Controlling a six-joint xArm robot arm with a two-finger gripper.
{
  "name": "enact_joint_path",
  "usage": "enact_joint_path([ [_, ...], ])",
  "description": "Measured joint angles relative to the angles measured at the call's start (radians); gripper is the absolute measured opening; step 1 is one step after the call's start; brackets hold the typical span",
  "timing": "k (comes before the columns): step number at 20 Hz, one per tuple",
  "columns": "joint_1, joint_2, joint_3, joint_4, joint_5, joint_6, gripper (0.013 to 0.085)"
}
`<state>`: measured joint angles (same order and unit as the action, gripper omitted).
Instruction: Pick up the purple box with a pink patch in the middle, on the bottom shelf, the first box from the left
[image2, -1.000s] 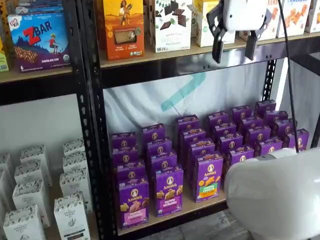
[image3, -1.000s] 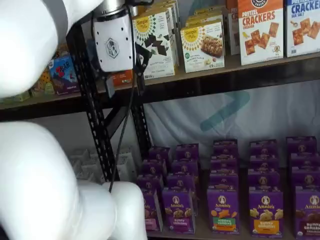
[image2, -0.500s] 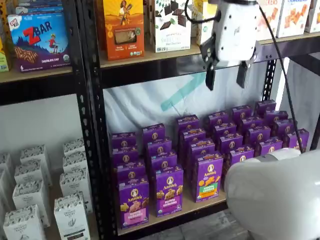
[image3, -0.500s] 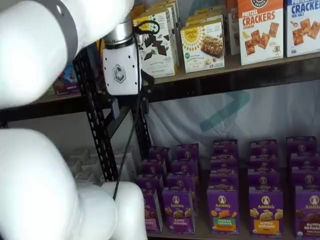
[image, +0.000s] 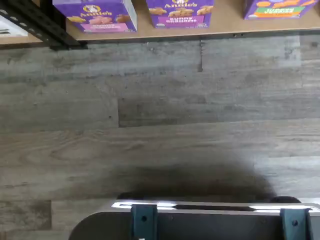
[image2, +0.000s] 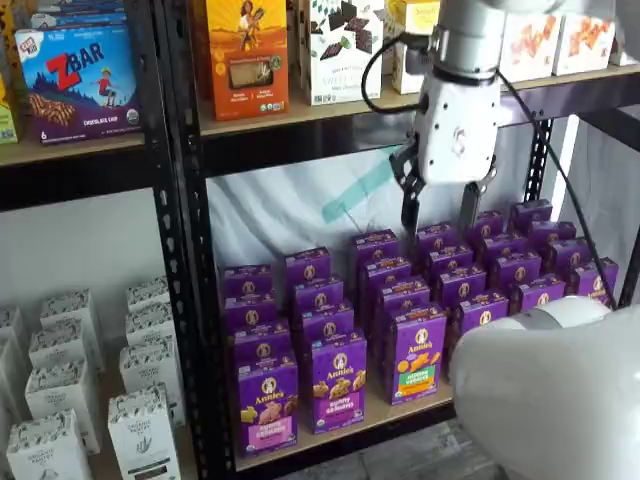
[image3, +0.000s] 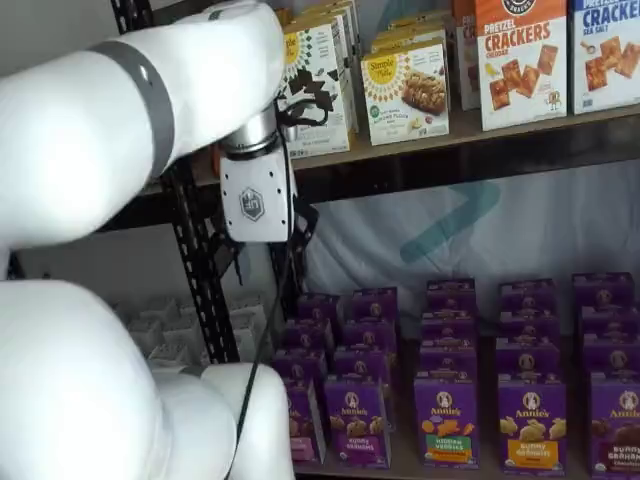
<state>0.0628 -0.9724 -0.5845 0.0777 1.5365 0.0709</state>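
The purple box (image2: 267, 406) with a pink patch stands upright at the front left of the bottom shelf (image2: 402, 408). In a shelf view the arm partly hides the box (image3: 304, 421). In the wrist view only the box's lower front (image: 95, 9) shows, on the tan shelf board (image: 225, 20). My gripper (image2: 438, 212) hangs below the upper shelf rail, above the back rows of purple cartons. It is well above and to the right of the purple box. Its two black fingers show a plain gap and hold nothing. In a shelf view the gripper (image3: 268, 250) sits in front of a black upright.
A like purple carton with a green-orange patch (image2: 416, 356) and another purple carton (image2: 338, 381) stand beside the target, with several rows behind. White cartons (image2: 140, 420) fill the left bay past a black upright (image2: 190, 300). Grey wood floor (image: 160, 125) lies before the shelf.
The gripper has come down from the level of the upper shelf's boxes to below that shelf's rail, and shifted slightly left. The boxes have not moved.
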Motion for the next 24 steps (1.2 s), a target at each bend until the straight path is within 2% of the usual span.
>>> enact_joint_path([
  [5, 0.028, 0.007, 0.079, -0.008, -0.090, 0.023, 0.0850],
  [9, 0.073, 0.036, 0.135, -0.039, -0.175, 0.068, 0.0850],
  [14, 0.109, 0.074, 0.205, -0.035, -0.306, 0.100, 0.0850],
  [21, 0.161, 0.173, 0.252, -0.040, -0.434, 0.149, 0.0850],
  [24, 0.185, 0.237, 0.270, -0.060, -0.509, 0.180, 0.0850],
])
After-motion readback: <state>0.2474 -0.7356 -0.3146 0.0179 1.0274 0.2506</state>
